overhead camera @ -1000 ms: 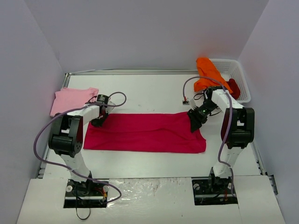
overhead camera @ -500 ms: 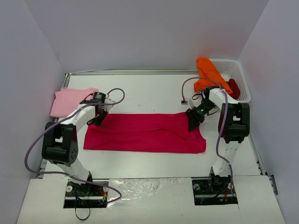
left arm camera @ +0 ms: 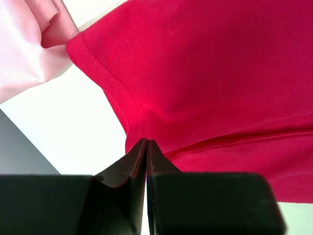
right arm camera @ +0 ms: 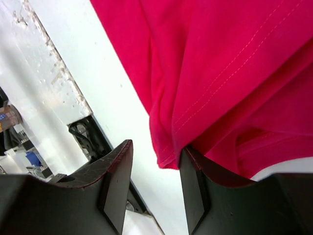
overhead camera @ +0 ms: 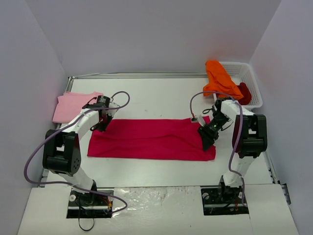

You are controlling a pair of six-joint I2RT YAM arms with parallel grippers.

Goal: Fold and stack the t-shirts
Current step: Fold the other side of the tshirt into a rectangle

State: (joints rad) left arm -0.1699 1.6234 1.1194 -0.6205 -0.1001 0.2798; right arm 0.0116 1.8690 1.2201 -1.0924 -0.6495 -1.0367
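Hovers above the left end of the crimson t-shirt (overhead camera: 151,139) with the left gripper (overhead camera: 102,127), jaws closed tight and empty. Straddles the near right corner with the right gripper (overhead camera: 208,142), jaws part-way apart, a fold of hem loose between them. Lies flat mid-table as a folded band, long axis running left to right, short ends toward the side walls. Sits near the pale pink t-shirt (overhead camera: 73,105) at far left, well apart from the orange t-shirt (overhead camera: 220,78) draped over the white basket (overhead camera: 253,78), dark red t-shirt (overhead camera: 245,92) inside.
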